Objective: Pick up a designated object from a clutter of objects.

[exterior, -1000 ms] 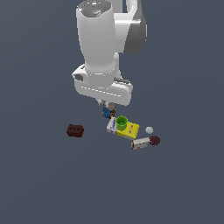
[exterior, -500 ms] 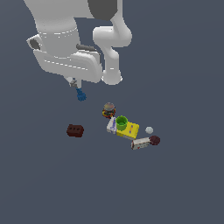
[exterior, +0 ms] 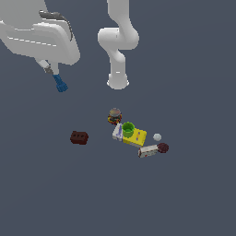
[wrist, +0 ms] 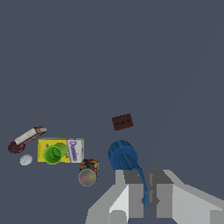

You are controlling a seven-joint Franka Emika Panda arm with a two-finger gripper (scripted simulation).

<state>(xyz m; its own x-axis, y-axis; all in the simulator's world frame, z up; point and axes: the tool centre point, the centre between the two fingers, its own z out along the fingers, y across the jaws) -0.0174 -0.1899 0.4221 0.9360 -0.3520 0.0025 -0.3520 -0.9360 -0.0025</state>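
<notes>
My gripper [exterior: 50, 70] is high above the floor at the exterior view's upper left, shut on the bright-blue elongated piece [exterior: 60, 84], whose blocky end hangs below the fingers. In the wrist view the blue piece [wrist: 124, 157] is pinched between my two fingers [wrist: 131, 194], its knobbly end pointing away. The clutter lies far below: yellow-and-white box [exterior: 133, 135], green cup [exterior: 127, 128], small round jar [exterior: 115, 115], white ball [exterior: 157, 137], white-and-maroon bar [exterior: 152, 150] and dark red brick [exterior: 79, 137].
The arm's white base column [exterior: 118, 46] stands behind the clutter. In the wrist view the brick [wrist: 122, 122] lies apart from the box [wrist: 61, 150], cup [wrist: 52, 154], jar [wrist: 87, 175], ball [wrist: 26, 160] and bar [wrist: 26, 138].
My gripper has risen from the clutter and swung toward the exterior view's upper left, carrying the blue piece away from the jar and cup. The other items have not moved.
</notes>
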